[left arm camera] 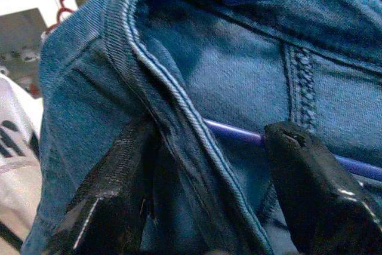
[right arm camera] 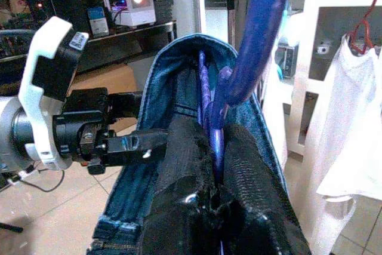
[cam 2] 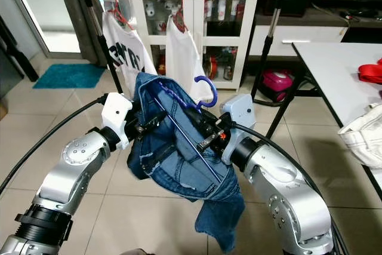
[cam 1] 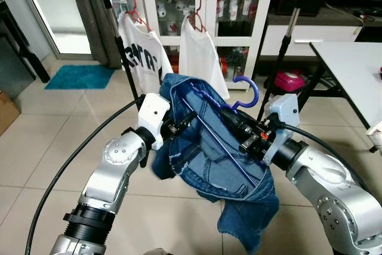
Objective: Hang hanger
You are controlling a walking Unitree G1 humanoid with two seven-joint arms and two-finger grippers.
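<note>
Far back: white cupboard with glass doors, small things on its shelves.
Far left: blue mat on the tiled floor, by a grey curtain.
Right: white table, red thing and white bag on it.
Right of centre, low down: pink box on the floor, left of the table's far end.
Left edge: brown cardboard box.
</note>
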